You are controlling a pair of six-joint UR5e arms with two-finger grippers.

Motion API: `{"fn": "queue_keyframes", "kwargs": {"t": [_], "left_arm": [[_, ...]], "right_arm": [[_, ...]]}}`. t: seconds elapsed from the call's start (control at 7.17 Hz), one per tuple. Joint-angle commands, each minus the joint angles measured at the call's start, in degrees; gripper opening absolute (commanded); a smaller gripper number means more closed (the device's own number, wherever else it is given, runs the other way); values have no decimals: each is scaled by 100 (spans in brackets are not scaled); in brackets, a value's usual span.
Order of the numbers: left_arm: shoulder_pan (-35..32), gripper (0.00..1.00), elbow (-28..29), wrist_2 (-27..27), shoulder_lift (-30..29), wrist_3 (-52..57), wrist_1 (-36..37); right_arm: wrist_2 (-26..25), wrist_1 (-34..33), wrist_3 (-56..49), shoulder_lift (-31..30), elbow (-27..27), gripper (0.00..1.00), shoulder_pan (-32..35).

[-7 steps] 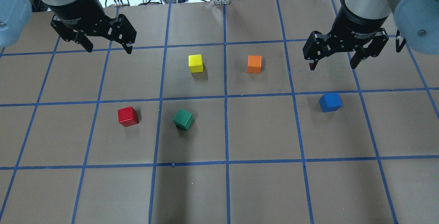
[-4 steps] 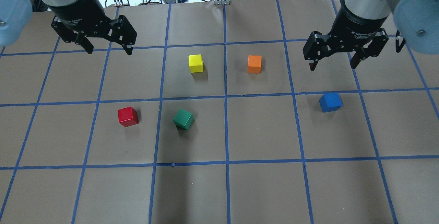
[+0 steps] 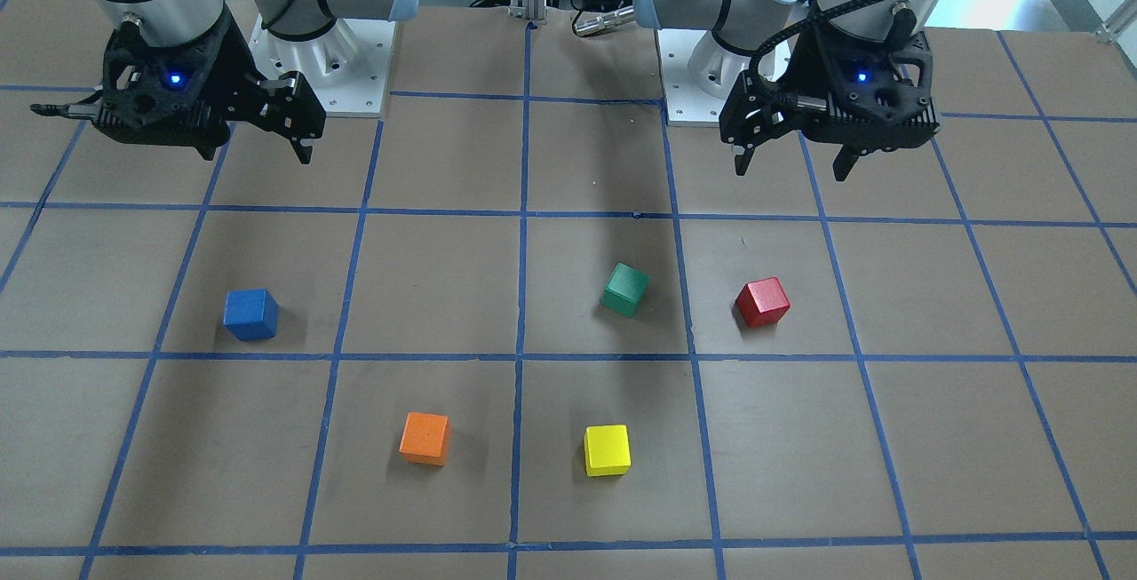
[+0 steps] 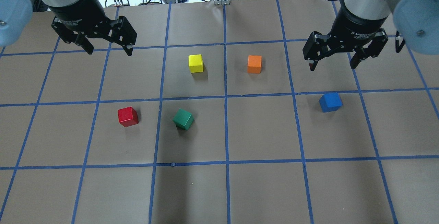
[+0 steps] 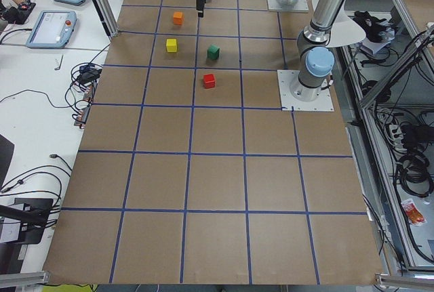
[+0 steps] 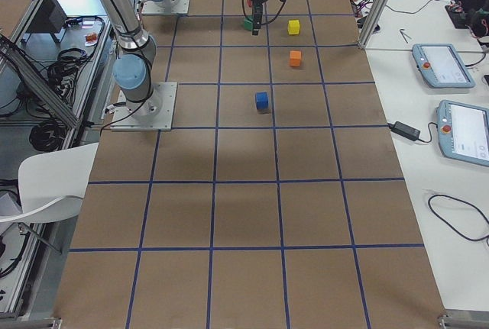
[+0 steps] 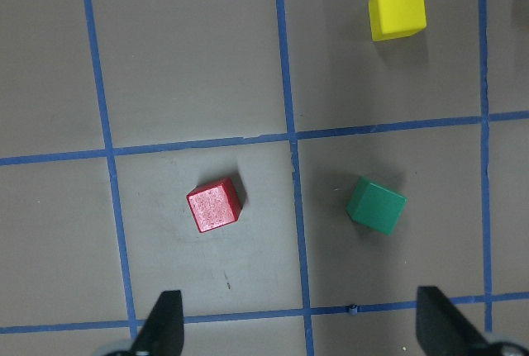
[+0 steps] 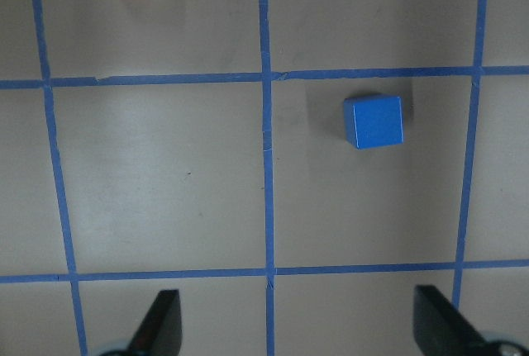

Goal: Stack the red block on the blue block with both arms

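The red block sits on the brown gridded table, left of centre in the overhead view, and shows in the front view and the left wrist view. The blue block sits at the right, also in the front view and the right wrist view. My left gripper hangs open and empty above the table, apart from the red block. My right gripper hangs open and empty, high above the table and just beyond the blue block.
A green block lies tilted to the right of the red one. A yellow block and an orange block sit in the middle far row. Cables lie beyond the table's far edge.
My left gripper has shifted very slightly downward in the overhead view. The right arm and all blocks have not moved.
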Motion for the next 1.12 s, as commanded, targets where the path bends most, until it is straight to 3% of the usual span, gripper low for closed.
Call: {"fn": "queue_keyframes", "kwargs": {"t": [0.0,0.42,0.7,0.84,0.98], "left_arm": [[15,100,23,-9,0,60,0],[137,100,-108,0,-104,243,-27],[908,100,-221,-79,-342,640,-9],[981,100,-570,-62,-421,727,182],[991,100,-1148,-44,-518,832,1011]], "right_arm": [[0,-1,0,0,-4,100,0],[-9,-27,-35,0,-4,100,0],[0,-36,-35,0,-4,100,0],[-9,-10,-44,0,-4,100,0],[-9,-10,-52,9,5,100,0]]}}
